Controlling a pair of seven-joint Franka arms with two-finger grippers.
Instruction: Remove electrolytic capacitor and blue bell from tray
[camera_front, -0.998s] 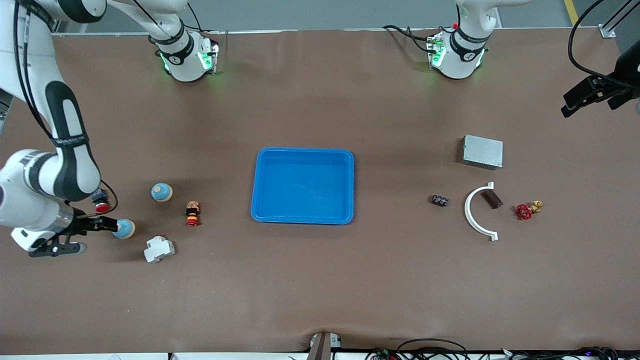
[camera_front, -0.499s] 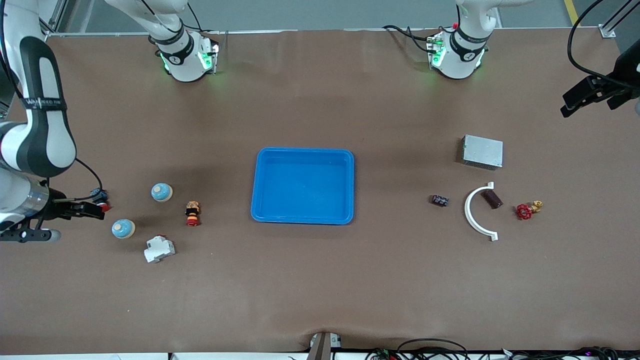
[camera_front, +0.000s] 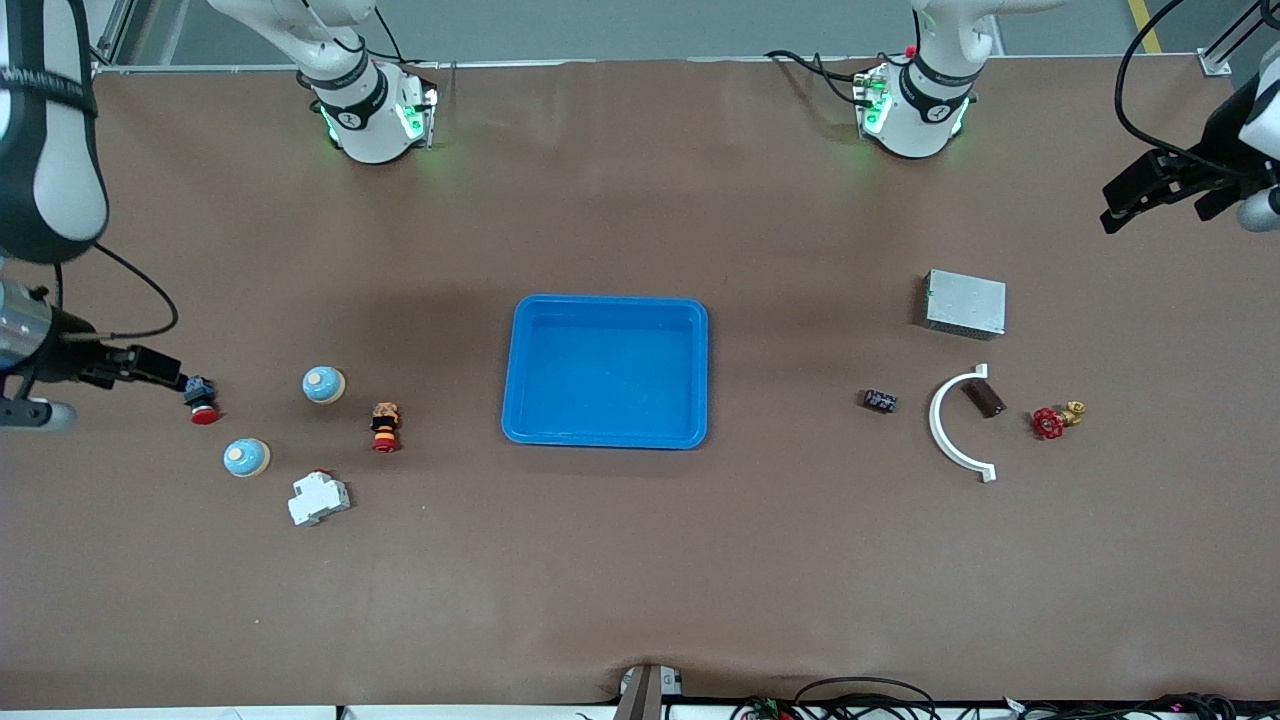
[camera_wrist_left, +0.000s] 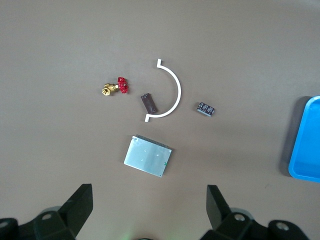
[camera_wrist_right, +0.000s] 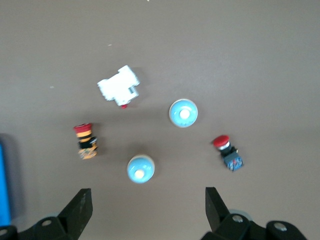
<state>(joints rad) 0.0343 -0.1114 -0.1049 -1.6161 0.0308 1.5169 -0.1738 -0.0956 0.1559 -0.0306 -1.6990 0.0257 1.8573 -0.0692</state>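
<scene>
A small dark capacitor (camera_front: 880, 400) (camera_wrist_left: 205, 109) lies on the table toward the left arm's end, beside a white arc (camera_front: 940, 425). Two blue dome bells (camera_front: 323, 384) (camera_front: 245, 457) sit toward the right arm's end; the right wrist view shows both bells (camera_wrist_right: 184, 113) (camera_wrist_right: 140, 168). My right gripper (camera_front: 125, 396) (camera_wrist_right: 147, 192) hangs open and empty high over that end's edge, clear of the bells. My left gripper (camera_front: 1155, 205) (camera_wrist_left: 147, 192) is open and empty, raised over the table's edge at its own end, apart from the capacitor.
A blue tray (camera_front: 510, 370) stands mid-table. Near the capacitor are a brown cylinder (camera_front: 984, 398), a red valve (camera_front: 1050, 421) and a silver box (camera_front: 964, 303). Near the bells are a white breaker (camera_front: 318, 497), a red-and-yellow button (camera_front: 384, 427) and a red push button (camera_front: 201, 402).
My right gripper has drawn away from the nearer bell, rising and moving out toward the table's edge. The left gripper has shifted slightly. No object has moved.
</scene>
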